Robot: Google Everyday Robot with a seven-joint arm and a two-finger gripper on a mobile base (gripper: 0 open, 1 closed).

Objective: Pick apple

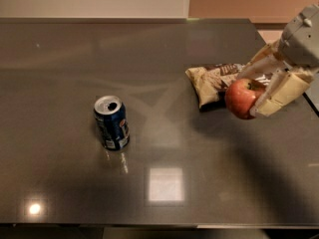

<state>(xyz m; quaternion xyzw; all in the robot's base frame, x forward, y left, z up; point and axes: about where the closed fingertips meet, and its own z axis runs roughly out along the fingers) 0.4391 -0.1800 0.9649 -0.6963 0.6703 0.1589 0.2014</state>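
Note:
The apple [241, 98] is round and red with yellowish-orange patches. It sits between the two cream fingers of my gripper [255, 92] at the right of the view, lifted clear above the dark table [159, 183]. The gripper is shut on the apple, one finger [256, 66] behind it and one finger [279, 96] in front. The grey wrist reaches in from the upper right corner. The apple hangs over the middle of a snack bag.
A blue soda can [111, 122] stands upright left of centre on the table. A crinkled brown and cream snack bag [209, 83] lies flat under the gripper. The table's right edge runs close behind the gripper. A pale wall lies beyond the far edge.

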